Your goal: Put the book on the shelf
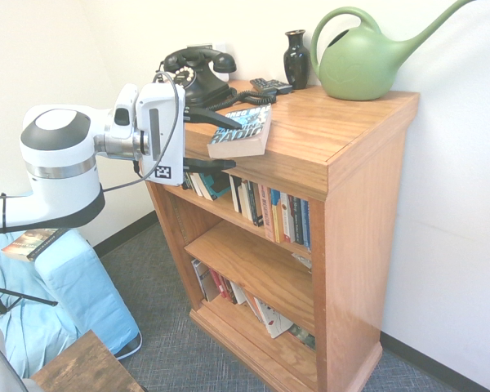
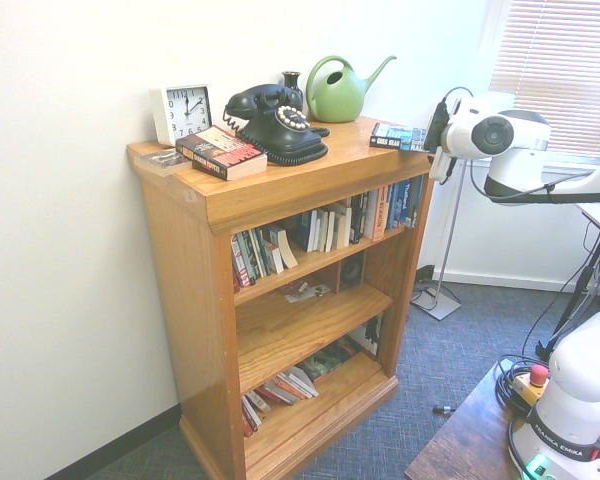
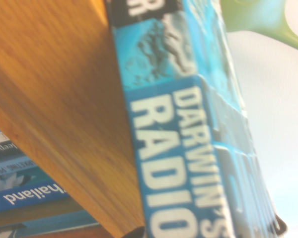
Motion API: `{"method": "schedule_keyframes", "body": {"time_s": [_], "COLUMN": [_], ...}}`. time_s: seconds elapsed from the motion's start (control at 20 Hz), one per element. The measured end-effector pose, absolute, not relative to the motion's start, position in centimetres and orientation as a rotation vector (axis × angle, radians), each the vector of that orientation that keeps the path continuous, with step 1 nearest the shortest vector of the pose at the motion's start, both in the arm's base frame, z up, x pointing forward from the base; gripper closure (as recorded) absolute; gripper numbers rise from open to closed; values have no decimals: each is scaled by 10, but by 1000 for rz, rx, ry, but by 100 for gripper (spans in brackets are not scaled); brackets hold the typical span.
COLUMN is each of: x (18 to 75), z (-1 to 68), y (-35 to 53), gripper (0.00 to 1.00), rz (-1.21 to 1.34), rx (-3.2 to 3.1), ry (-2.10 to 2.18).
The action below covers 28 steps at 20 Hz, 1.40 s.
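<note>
Pincer (image 1: 229, 140) released, fingers straddling the Darwin's Radio paperback (image 1: 242, 131), apparently lying flat on the bookcase (image 1: 343, 122) slab. Below: upright books (image 1: 269, 208).

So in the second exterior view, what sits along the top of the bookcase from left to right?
Clock → red-and-black book → black telephone → green watering can → Darwin's Radio book → open gripper.
</note>
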<state>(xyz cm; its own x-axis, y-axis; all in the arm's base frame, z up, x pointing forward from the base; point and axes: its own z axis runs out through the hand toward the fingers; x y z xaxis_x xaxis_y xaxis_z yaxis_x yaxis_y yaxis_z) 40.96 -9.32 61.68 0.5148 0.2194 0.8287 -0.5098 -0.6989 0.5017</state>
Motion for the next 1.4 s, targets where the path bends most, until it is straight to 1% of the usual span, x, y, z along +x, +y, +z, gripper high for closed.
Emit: {"method": "schedule_keyframes", "body": {"time_s": [0.25,0.5,0.65,0.7,1.4], "x": [422,439,439,439,438], "z": [605,603,603,603,603], "y": [-105,-98,-96,-96,-101], "gripper": [0,0,0,100,100], "rz": [1257,1278,1281,1281,1275], "rx": [1992,2004,2003,2003,1987], "ry": [-177,-137,-132,-131,-114]}}
